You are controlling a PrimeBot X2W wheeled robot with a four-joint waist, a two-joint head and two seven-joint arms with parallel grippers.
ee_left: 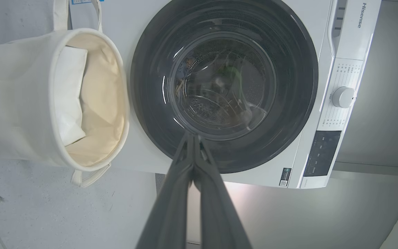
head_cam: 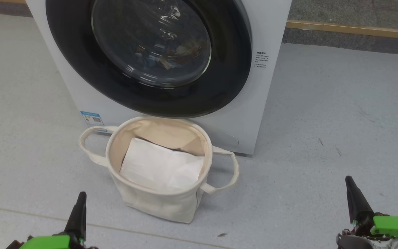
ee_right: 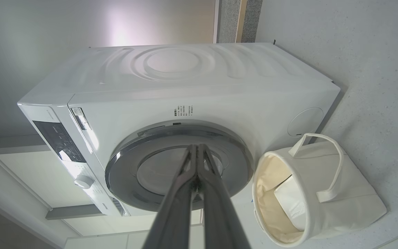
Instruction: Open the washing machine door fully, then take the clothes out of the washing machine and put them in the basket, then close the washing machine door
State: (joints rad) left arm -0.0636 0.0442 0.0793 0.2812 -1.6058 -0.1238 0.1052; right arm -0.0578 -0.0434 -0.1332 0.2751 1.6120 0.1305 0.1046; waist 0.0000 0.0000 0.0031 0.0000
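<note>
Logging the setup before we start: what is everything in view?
washing machine: one, white, on the grey floor.
washing machine door: one, black rim, clear glass, shut on the machine's front.
clothes: one bundle, bluish with orange bits, behind the door glass.
basket: one, cream, on the floor before the machine.
sheet: one, white, flat inside the basket.
sticker: one, blue, machine's lower front corner.
knob: one, white, control panel.
left gripper: one, dark fingers, shut, head view's lower left.
right gripper: one, dark fingers, shut, head view's lower right.
</note>
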